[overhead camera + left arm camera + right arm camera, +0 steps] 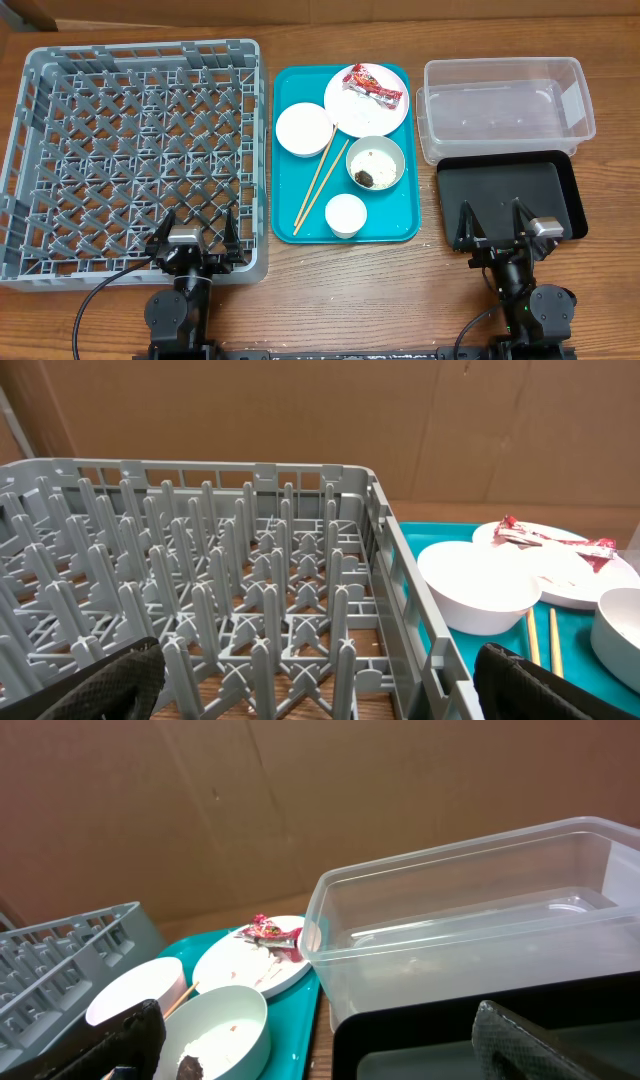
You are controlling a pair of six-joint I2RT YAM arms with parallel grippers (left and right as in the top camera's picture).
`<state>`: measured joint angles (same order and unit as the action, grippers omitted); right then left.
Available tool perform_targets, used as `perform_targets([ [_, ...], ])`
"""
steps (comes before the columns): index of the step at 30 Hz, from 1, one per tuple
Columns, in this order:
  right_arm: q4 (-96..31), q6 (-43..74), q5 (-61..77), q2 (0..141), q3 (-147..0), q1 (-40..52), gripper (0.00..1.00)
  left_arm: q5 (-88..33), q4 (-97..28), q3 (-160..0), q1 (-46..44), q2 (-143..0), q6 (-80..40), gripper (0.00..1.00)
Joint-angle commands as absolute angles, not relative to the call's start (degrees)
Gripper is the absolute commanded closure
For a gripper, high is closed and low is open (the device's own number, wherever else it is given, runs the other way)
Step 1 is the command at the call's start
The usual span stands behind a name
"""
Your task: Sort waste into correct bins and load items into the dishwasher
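The grey dish rack fills the left of the table. A teal tray holds a pale plate with a red wrapper on it, two small white bowls, a wider bowl with rice and a brown lump, and two chopsticks. The clear tub and black tray sit at the right. My left gripper is open over the rack's near edge. My right gripper is open over the black tray's near edge. A crumpled white tissue lies on the plate.
A brown cardboard wall stands behind the table. Bare wooden tabletop runs along the near edge between the two arms.
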<state>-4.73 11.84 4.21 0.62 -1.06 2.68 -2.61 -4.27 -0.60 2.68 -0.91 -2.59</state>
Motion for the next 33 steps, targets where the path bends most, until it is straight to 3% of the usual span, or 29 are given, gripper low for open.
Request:
perform_targets([
  [1,-4.4,12.1,3.9,0.2,-0.4,2.9,0.00,-2.8,-4.2,-0.3,2.8,-0.3,-1.8,0.00],
  [26,-4.4,12.1,4.0,0.2,-0.4,2.9,0.00,-2.8,-4.2,-0.3,2.8,-0.3,-1.8,0.00],
  [33,-4.4,12.1,3.9,0.2,-0.4,2.9,0.00,2.0,-4.3,-0.3,2.8,-0.3,1.5,0.00],
])
